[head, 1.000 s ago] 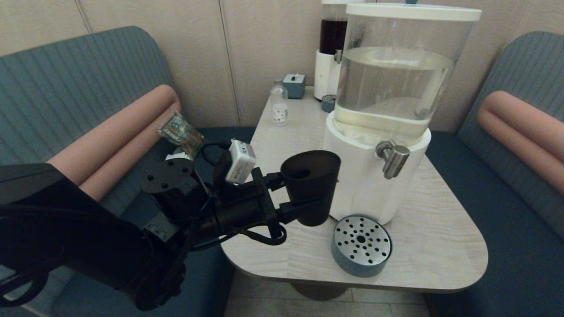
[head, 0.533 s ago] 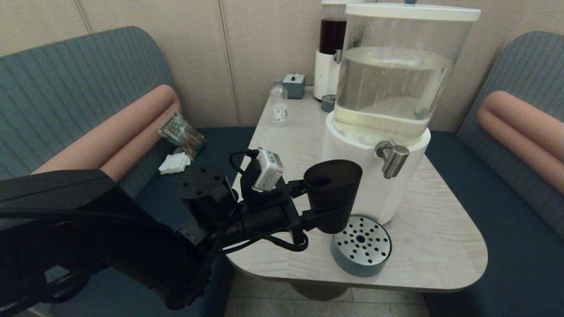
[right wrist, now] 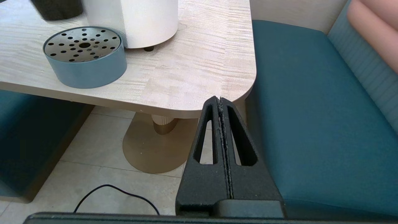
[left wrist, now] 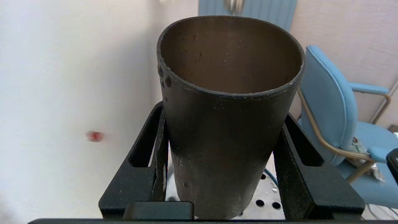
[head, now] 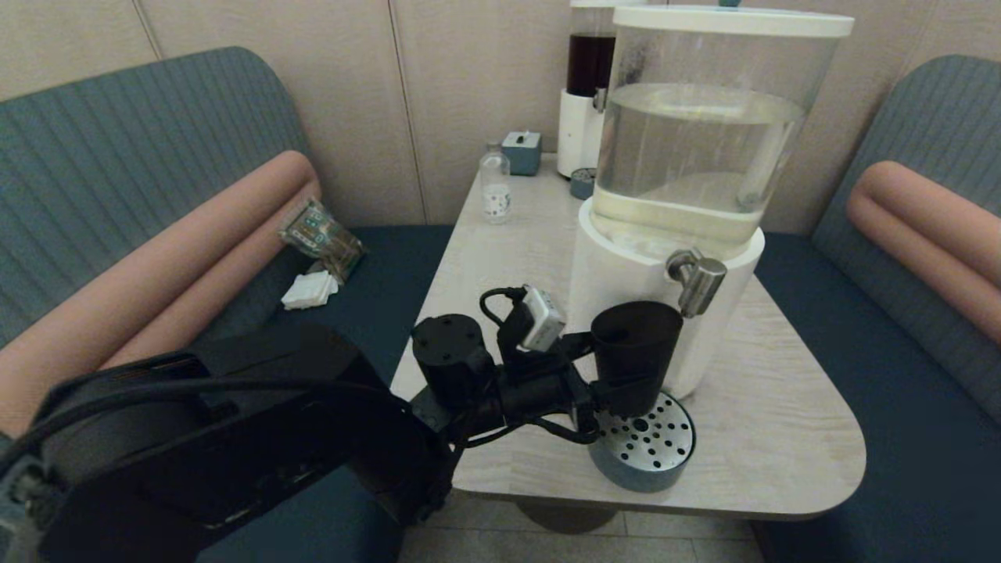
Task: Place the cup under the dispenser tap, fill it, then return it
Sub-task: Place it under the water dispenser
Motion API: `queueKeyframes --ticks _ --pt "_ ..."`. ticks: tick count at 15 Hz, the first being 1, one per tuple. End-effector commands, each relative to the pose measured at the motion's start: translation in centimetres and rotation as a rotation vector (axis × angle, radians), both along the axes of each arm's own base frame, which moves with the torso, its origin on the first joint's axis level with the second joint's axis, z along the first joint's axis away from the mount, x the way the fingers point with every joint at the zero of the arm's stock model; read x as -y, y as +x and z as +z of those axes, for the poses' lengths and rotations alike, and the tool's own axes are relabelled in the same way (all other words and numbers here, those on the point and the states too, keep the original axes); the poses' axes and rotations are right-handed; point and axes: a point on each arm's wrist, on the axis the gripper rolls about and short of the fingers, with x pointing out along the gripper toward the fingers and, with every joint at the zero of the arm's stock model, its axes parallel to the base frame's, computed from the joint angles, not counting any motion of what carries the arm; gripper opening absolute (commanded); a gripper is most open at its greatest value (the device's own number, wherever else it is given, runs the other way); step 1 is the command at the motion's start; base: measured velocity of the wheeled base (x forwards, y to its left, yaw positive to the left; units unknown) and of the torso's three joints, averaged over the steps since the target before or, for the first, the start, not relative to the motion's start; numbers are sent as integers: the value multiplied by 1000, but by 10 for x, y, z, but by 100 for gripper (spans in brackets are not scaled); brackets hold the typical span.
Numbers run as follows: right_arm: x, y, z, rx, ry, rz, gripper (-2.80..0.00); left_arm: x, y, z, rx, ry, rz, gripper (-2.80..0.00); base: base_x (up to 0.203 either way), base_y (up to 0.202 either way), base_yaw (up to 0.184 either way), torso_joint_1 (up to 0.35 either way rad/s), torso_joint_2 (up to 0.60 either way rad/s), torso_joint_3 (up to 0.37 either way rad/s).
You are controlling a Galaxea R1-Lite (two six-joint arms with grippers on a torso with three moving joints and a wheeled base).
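My left gripper is shut on the dark tumbler-shaped cup, holding it upright just above the perforated drip tray. The cup's rim sits a little left of and below the silver dispenser tap on the big clear tank's white base. From the left wrist, the cup is empty and fills the gap between both fingers, with the tray's holes showing below it. My right gripper hangs shut and empty off the table's near right corner; it does not appear in the head view.
A slim dark-liquid dispenser, a small clear bottle and a small blue-grey box stand at the table's back. Blue benches flank the table. A snack packet and a white napkin lie on the left bench.
My left arm has carried the cup rightward and lower, from beside the dispenser base to just above the drip tray, close under the tap.
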Motion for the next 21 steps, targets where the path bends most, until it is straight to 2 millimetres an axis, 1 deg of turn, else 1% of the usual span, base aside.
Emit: queueKeyframes --ticks 1,4,6,13,14,17,21 --pt "0 1 -3 -12 0 0 -280 14 6 -25 -28 16 -17 -280 0 0 0 0 0 0" --pt "0 1 -3 -13 0 0 -280 20 9 -38 -43 25 -18 -280 0 0 0 0 0 0" --pt "0 1 -3 -12 0 0 -280 22 9 -43 -47 30 -22 -280 0 0 0 0 0 0" --pt "0 1 -3 -13 0 0 -280 33 -4 -45 -55 39 -57 -280 0 0 0 0 0 0" --pt "0 1 -3 -13 0 1 -280 35 -5 -45 -55 39 -60 0 0 0 0 0 0 0" --pt "0 1 -3 -13 0 0 -280 36 -5 -46 -57 36 -52 0 0 0 0 0 0 0" --pt "0 1 -3 -12 0 0 -280 34 -5 -41 -51 28 -35 0 0 0 0 0 0 0"
